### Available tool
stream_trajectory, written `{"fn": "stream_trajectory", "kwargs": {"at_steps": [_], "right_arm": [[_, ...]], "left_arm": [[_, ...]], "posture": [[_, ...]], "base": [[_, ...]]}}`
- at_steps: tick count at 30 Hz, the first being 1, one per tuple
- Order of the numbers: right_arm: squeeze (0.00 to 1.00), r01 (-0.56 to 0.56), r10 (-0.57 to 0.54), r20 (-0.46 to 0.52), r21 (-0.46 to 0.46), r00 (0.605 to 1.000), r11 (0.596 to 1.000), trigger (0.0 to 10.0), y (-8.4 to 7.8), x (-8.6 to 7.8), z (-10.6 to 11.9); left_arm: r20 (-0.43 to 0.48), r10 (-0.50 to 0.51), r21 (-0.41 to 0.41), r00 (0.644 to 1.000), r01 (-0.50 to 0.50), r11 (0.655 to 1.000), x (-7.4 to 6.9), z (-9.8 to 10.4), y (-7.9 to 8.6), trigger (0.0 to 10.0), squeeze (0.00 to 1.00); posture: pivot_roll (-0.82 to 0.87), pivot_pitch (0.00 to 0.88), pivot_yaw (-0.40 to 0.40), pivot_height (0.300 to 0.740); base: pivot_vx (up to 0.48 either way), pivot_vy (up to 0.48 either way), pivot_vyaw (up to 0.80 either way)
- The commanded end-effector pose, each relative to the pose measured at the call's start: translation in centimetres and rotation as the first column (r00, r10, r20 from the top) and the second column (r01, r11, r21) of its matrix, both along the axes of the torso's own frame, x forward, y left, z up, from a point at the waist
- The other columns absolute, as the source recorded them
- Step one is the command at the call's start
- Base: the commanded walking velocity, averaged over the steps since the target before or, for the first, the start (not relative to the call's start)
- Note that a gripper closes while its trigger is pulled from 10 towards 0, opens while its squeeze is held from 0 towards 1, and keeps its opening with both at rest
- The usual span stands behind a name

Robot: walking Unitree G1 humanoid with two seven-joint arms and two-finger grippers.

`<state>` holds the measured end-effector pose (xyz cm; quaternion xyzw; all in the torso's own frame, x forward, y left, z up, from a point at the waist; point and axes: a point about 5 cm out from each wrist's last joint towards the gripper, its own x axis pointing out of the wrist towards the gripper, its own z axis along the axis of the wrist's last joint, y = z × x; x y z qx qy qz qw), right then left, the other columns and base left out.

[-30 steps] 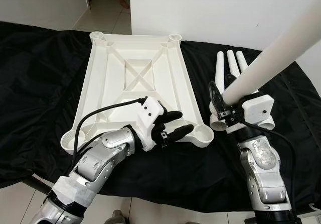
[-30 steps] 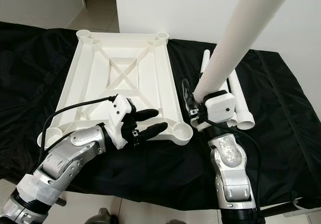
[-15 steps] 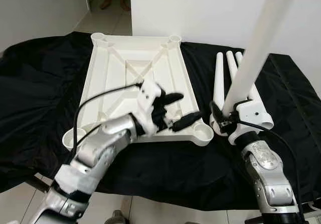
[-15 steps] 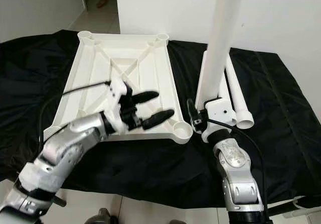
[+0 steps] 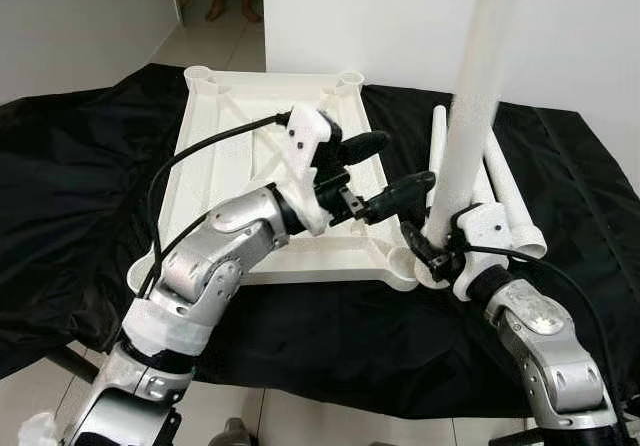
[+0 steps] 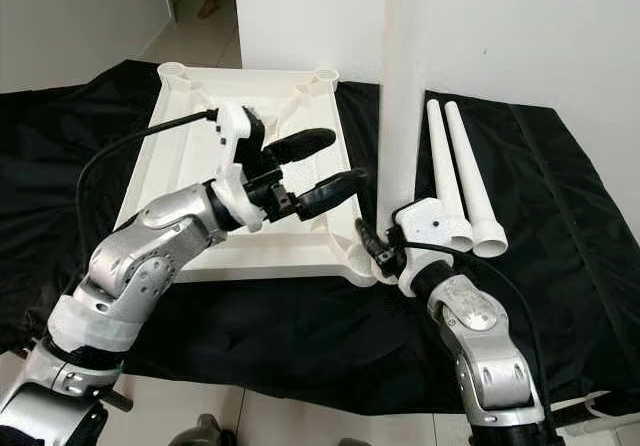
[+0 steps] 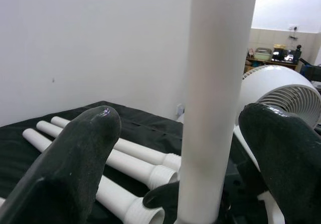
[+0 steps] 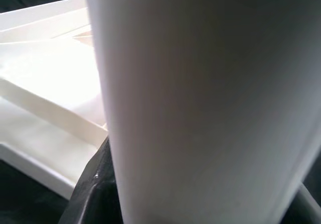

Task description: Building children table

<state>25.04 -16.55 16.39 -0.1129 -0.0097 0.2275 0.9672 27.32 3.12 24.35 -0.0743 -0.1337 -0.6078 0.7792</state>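
Standing upright, white tubular leg [image 5: 470,136] in right tool [image 5: 432,256].

A home: tiled floor [image 5: 215,26], plain white walls [image 5: 80,21] and a white fan [image 7: 286,91] (a doorway behind).

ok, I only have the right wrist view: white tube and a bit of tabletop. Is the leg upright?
Observer: Yes. The leg stands about vertical in the right claw, gripped near its lower end.
Operator: Over a socket?
Observer: Its lower end is just right of the near right corner socket of the upside-down tabletop. It is not seated.
Operator: Left claw?
Observer: The left claw is open. Its fingers point toward the leg but stop short of it, so they are not touching.
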Motion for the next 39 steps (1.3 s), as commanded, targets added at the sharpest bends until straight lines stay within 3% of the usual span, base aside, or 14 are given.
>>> {"fn": "stream_trajectory", "kwargs": {"at_steps": [1, 6, 20, 25, 30, 31, 33, 34, 39], "right_arm": [[0.0, -0.027, 0.027, -0.008, -0.007, 1.0, 1.0, 10.0, 0.2, -0.2, 0.3], [0.0, -0.087, 0.085, -0.055, -0.028, 0.995, 0.996, 10.0, 0.7, -0.7, 0.2], [0.0, -0.116, 0.109, -0.105, -0.068, 0.989, 0.991, 10.0, 1.0, -0.9, -0.6], [0.0, -0.134, 0.124, -0.103, -0.091, 0.987, 0.987, 10.0, 1.0, -1.0, -0.5], [0.0, -0.129, 0.119, -0.108, -0.093, 0.987, 0.987, 10.0, 0.7, -0.9, -0.5], [0.0, -0.129, 0.118, -0.108, -0.094, 0.987, 0.987, 10.0, 0.7, -0.9, -0.5], [0.0, -0.128, 0.118, -0.109, -0.095, 0.987, 0.987, 10.0, 0.7, -0.8, -0.5], [0.0, -0.128, 0.118, -0.109, -0.095, 0.987, 0.987, 10.0, 0.8, -0.8, -0.5], [0.0, -0.126, 0.116, -0.107, -0.095, 0.987, 0.987, 10.0, 0.8, -0.7, -0.5]], "left_arm": [[0.024, -0.023, 0.026, 0.999, 0.022, 0.999, -0.1, 0.0, -0.6, 10.0, 0.0], [0.034, -0.033, 0.02, 0.999, 0.032, 0.999, -0.1, 0.1, -1.8, 10.0, 0.0], [0.018, -0.059, 0.0, 0.998, 0.059, 0.998, -0.2, 0.6, -3.1, 10.0, 0.0], [-0.043, -0.172, -0.079, 0.984, 0.168, 0.983, -0.5, 1.8, -2.8, 10.0, 0.0], [-0.052, -0.268, -0.094, 0.962, 0.262, 0.96, -1.0, 2.1, -2.3, 10.0, 0.0], [-0.062, -0.273, -0.088, 0.96, 0.267, 0.96, -1.0, 2.0, -2.4, 3.8, 0.0], [-0.074, -0.269, -0.081, 0.96, 0.263, 0.961, -0.9, 2.0, -2.4, 3.8, 0.0], [-0.068, -0.27, -0.078, 0.96, 0.264, 0.961, -0.9, 1.9, -2.4, 0.0, 0.0], [-0.062, -0.267, -0.073, 0.962, 0.263, 0.962, -0.9, 2.0, -2.4, 0.0, 0.0]], "posture": [[-0.04, 0.0, -0.015, 0.74], [-0.04, 0.0, -0.014, 0.74], [-0.04, 0.0, -0.003, 0.74], [-0.04, 0.0, 0.005, 0.74], [-0.04, 0.0, 0.007, 0.74], [-0.04, 0.0, 0.008, 0.74], [-0.04, 0.0, 0.01, 0.74], [-0.04, 0.0, 0.01, 0.74], [-0.03, 0.0, 0.008, 0.74]], "base": [[0.0, 0.0, 0.0], [0.0, 0.0, 0.0], [0.0, 0.0, 0.0], [0.0, 0.0, 0.0], [0.0, 0.0, 0.0], [0.0, 0.0, 0.0], [0.0, 0.0, 0.0], [0.0, 0.0, 0.0], [0.0, 0.0, 0.0]]}}
